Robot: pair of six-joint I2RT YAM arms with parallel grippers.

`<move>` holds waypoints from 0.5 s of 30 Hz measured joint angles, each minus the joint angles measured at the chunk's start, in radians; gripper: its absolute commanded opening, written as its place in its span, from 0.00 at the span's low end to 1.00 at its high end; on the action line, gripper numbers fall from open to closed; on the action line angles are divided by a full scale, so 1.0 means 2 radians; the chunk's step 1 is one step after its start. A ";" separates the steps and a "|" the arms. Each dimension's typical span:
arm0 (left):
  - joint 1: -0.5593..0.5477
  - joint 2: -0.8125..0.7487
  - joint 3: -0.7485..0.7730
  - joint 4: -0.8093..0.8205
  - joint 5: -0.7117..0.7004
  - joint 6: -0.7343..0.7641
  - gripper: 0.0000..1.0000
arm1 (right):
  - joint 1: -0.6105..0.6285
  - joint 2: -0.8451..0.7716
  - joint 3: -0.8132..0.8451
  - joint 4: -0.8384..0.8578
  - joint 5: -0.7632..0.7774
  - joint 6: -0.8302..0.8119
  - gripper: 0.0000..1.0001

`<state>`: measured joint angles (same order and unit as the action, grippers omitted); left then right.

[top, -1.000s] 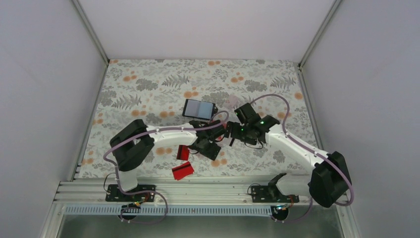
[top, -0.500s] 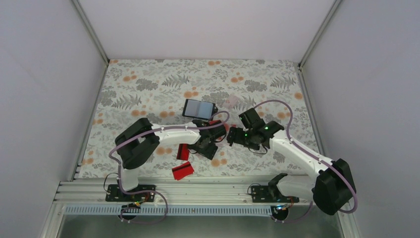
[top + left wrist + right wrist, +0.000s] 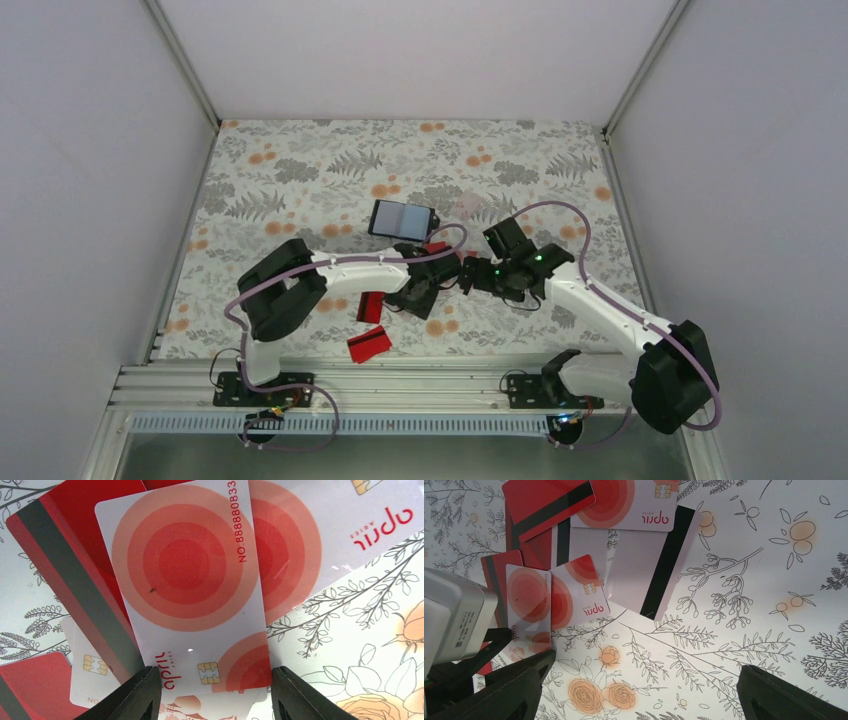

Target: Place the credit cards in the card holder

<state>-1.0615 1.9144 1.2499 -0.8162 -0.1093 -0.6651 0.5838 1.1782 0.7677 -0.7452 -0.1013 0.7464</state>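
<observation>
1. The card holder [image 3: 403, 220] was found lying open on the table [image 3: 300, 170], about midway between the left and right edges. Its grey-blue pockets were turned upward, and no card was seen in them.
2. The credit cards [image 3: 589, 555] were found loose in an overlapping heap just on the near side of the card holder. One red card [image 3: 370, 307] and a second red card [image 3: 369, 345] were noted apart from the heap, closer to the near edge.
3. The task was judged to be at an early stage. A card was being taken up, and every insertion was left to do, as far as could be seen.
4. The left pincer [image 3: 216, 690] was found narrowed on the topmost card [image 3: 185, 580], white with red rings. One finger was set against each long edge, so the card was judged to be pinched. No lift could be confirmed.
5. The right pincer [image 3: 644, 690] was found spread wide and empty over patterned table just right of the heap.
6. The topmost card was seen overlapping a black-striped red card and another white card. Dragging of these neighbours was judged possible.
7. The two pincers were noted near one another over the heap, so room there was judged tight. Open table was noted toward the far edge and both side edges. The enclosure walls [image 3: 120, 200] were well apart from the work.
</observation>
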 measured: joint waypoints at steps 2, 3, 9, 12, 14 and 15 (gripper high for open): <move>-0.003 0.003 0.004 -0.001 -0.003 -0.002 0.51 | -0.001 0.000 0.000 0.000 0.000 -0.002 0.99; -0.004 0.006 0.007 -0.003 -0.005 -0.002 0.51 | -0.001 0.000 0.000 0.000 -0.001 -0.003 0.99; -0.007 0.008 0.011 -0.006 -0.007 -0.003 0.45 | -0.003 0.000 0.000 0.001 -0.006 -0.007 0.99; -0.008 0.002 0.005 0.004 -0.005 -0.005 0.37 | -0.007 -0.003 -0.008 0.014 -0.025 -0.006 0.99; -0.008 -0.009 -0.008 0.018 0.000 -0.003 0.32 | -0.009 -0.012 -0.019 0.031 -0.047 -0.003 0.99; -0.009 -0.016 -0.015 0.026 0.004 -0.002 0.32 | -0.010 -0.017 -0.024 0.039 -0.057 -0.001 0.99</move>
<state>-1.0786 1.8832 1.2194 -0.7647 -0.1009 -0.6689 0.5648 1.1439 0.7204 -0.6670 -0.2150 0.7444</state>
